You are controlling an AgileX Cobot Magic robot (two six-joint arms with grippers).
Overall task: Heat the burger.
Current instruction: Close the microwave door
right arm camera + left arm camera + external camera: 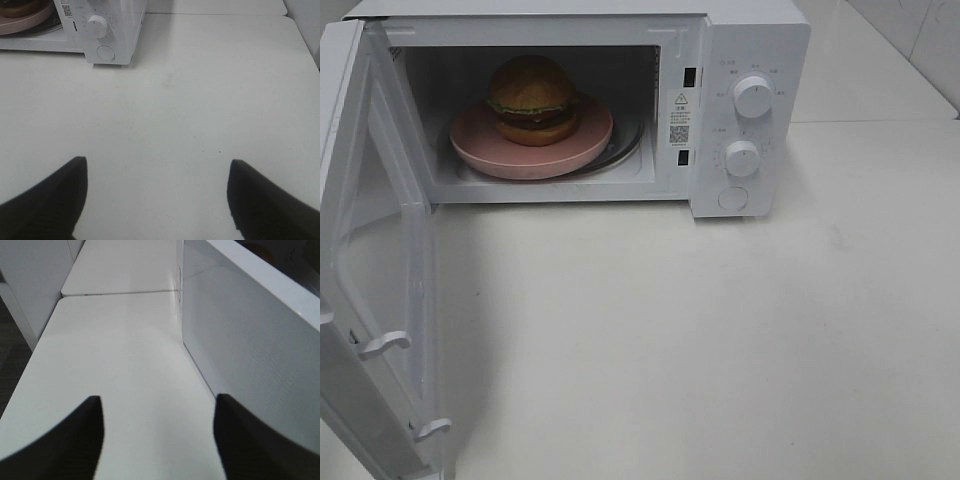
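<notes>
White surface (720,330) carries a microwave (760,50), door (380,260) swung wide; the burger (531,98) sits on a pink plate (485,148) inside; left pincer (158,399) and right pincer (157,161) both hang spread, pinching nothing.

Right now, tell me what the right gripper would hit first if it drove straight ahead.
Likely just the bare table, if anything: ahead of the right gripper the way looks free. The microwave sits off to one side.
</notes>
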